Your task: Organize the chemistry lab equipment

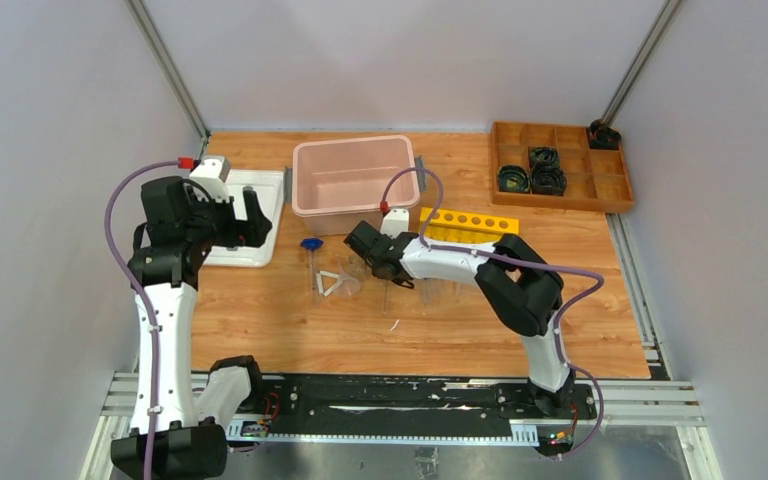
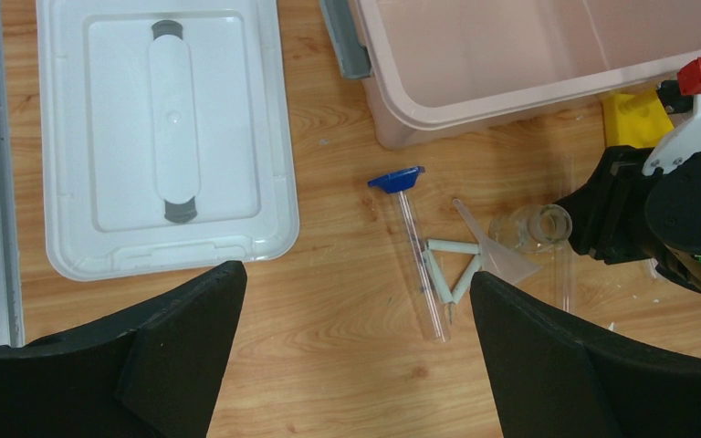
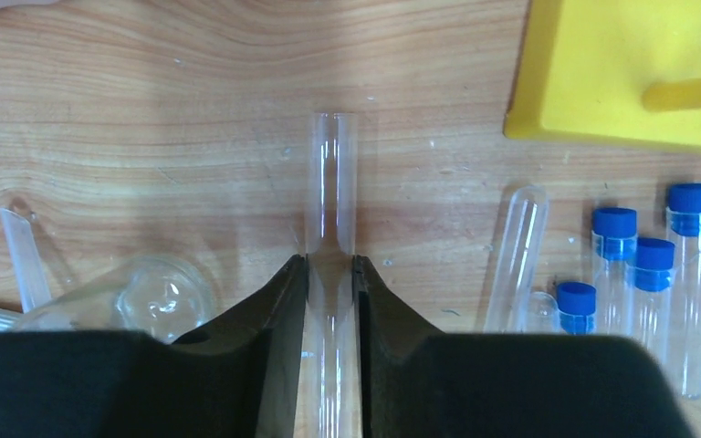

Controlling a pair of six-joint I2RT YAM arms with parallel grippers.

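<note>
My right gripper (image 3: pixel 330 265) is shut on a clear uncapped tube (image 3: pixel 331 182) that points away from it, low over the wooden table. In the top view this gripper (image 1: pixel 357 241) is left of the yellow six-hole rack (image 1: pixel 465 222). Several small blue-capped tubes (image 3: pixel 653 274) and another uncapped tube (image 3: pixel 520 246) lie to its right. A clear beaker (image 3: pixel 160 297) lies to its left. My left gripper (image 2: pixel 356 347) is open and empty, high above the table. It looks down on a long tube with a blue cap (image 2: pixel 411 246), a funnel (image 2: pixel 502 255) and the beaker (image 2: pixel 546 224).
A pink bin (image 1: pixel 352 143) stands open at the back centre, its white lid (image 1: pixel 263 185) lying to the left under my left arm. A brown wooden tray (image 1: pixel 610 200) with black rings sits at the back right. A pale triangle of rods (image 2: pixel 447 269) lies beside the funnel.
</note>
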